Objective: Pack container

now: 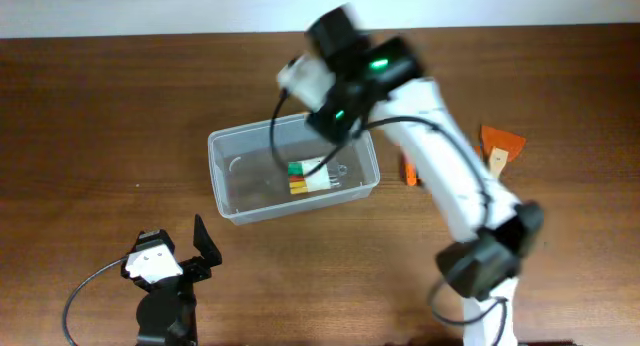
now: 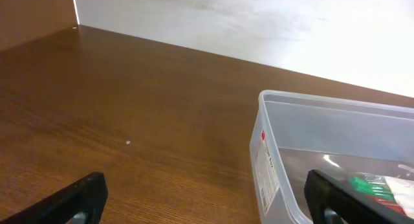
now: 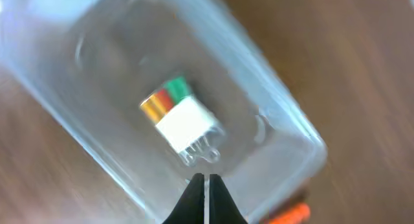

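Note:
The clear plastic container (image 1: 232, 162) sits mid-table. A small clear box with green, red and yellow pieces (image 1: 308, 176) lies inside it, also seen in the right wrist view (image 3: 178, 116) and in the left wrist view (image 2: 381, 187). My right gripper (image 3: 205, 180) hangs above the container (image 3: 284, 130), fingers shut and empty. My left gripper (image 2: 207, 201) is open and empty, low over the table left of the container (image 2: 272, 153). In the overhead view it sits near the front edge (image 1: 200, 248).
An orange-handled tool (image 1: 409, 171) lies right of the container, partly under the right arm. An orange and tan tool (image 1: 499, 146) lies further right. The white wall runs along the table's far edge.

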